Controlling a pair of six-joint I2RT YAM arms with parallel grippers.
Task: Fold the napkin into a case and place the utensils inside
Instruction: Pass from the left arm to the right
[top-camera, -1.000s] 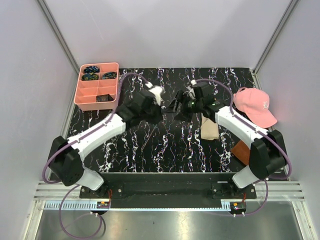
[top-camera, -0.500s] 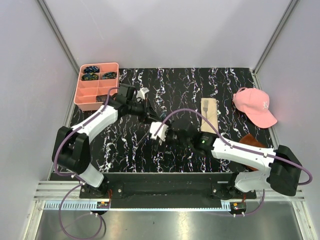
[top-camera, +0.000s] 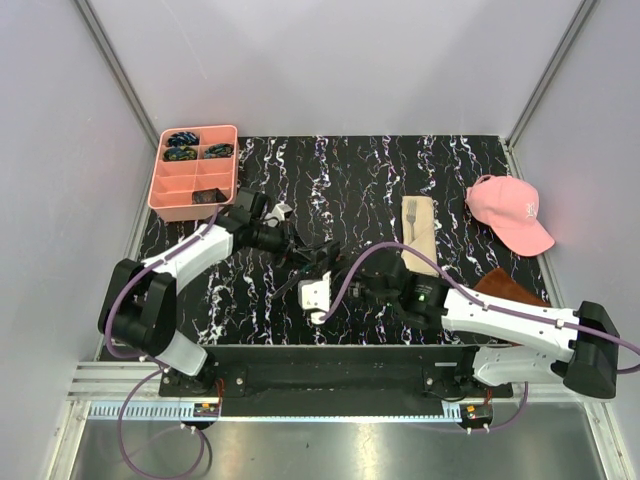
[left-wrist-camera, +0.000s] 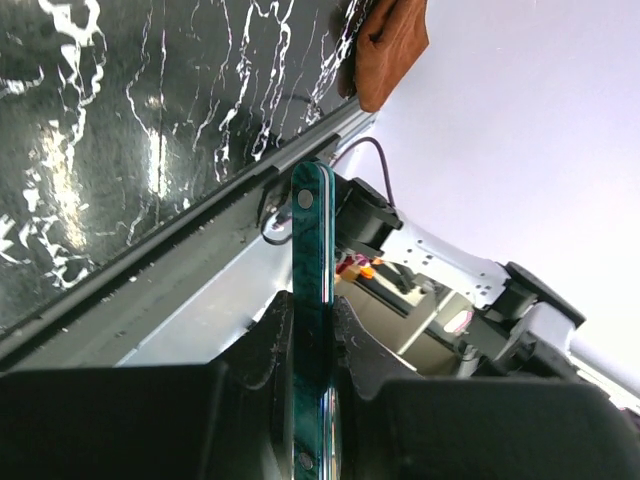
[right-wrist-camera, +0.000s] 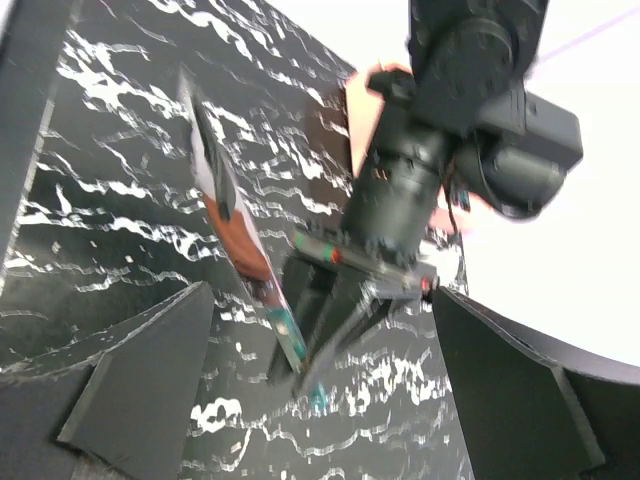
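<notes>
Top external view: over the bench (top-camera: 350, 170), the left jaws are seen nearly closed on a slim teal piece (left-wrist-camera: 312, 270) — the right jaws, just beside, are spread wide, with nothing gripped. Further right, the folded napkin (top-camera: 425, 235) is laid flat — a fork (top-camera: 410, 213) is rested on it.

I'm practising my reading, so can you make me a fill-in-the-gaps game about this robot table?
1. The fork lies on the folded ____.
2. The cap is coloured ____.
3. The left gripper is ____ on a slim teal-handled piece.
4. The right gripper has its jaws wide ____.
Missing words: napkin, pink, shut, open.
</notes>
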